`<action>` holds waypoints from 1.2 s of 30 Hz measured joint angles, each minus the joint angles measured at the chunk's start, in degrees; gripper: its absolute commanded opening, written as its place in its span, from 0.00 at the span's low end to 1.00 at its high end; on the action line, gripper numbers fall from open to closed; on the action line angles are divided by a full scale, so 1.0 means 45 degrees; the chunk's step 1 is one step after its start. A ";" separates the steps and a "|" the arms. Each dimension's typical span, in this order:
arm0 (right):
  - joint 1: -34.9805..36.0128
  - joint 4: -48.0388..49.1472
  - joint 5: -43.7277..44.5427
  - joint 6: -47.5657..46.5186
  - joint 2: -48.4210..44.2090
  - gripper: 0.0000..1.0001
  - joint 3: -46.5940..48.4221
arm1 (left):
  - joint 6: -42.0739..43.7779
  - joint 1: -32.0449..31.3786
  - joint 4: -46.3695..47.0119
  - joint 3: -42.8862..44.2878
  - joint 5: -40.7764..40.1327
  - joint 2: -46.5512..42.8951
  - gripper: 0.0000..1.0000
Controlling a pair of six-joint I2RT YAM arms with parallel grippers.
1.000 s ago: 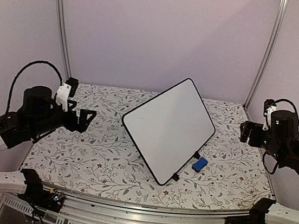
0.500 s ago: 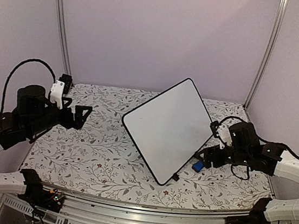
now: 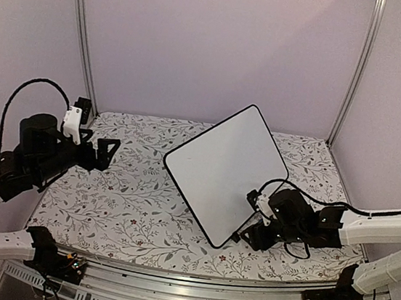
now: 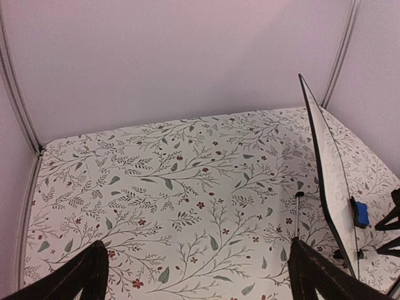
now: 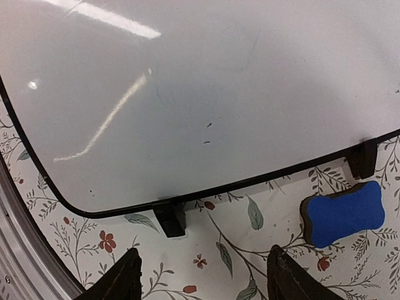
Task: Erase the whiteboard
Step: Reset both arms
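Observation:
The whiteboard [image 3: 226,171] stands tilted on small black feet in the middle of the table, its white face bearing a few small dark marks. It fills the top of the right wrist view [image 5: 187,94], and the left wrist view shows it edge-on [image 4: 325,181]. A small blue eraser block [image 5: 342,214] lies on the table by its lower right edge; it also shows in the left wrist view [image 4: 360,214]. My right gripper [image 3: 247,236] is open and empty, low at the board's near corner, with the eraser just right of its fingers [image 5: 294,278]. My left gripper [image 3: 107,150] is open and empty, far left of the board.
The table has a floral cloth [image 3: 135,208]. Metal frame posts [image 3: 83,33] stand at the back corners before a plain wall. A metal rail [image 3: 191,284] runs along the near edge, close below my right gripper.
My right arm has swung from the far right side inward and down to the board's near corner, and now covers the eraser in the top view. My left arm drew back slightly leftward.

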 measured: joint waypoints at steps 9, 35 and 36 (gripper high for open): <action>0.0743 0.0364 0.1025 0.0612 0.1753 0.58 0.0257 | 0.0005 0.0262 0.0005 -0.0010 -0.0083 -0.0151 1.00; 0.1875 0.2089 0.2152 0.0792 0.6193 0.00 0.2798 | 0.0019 0.1005 0.0015 -0.0049 0.0024 -0.0311 1.00; 0.1889 0.2186 0.2370 0.0690 0.6693 0.00 0.3298 | 0.0019 0.1025 0.0015 -0.0053 0.0024 -0.0311 1.00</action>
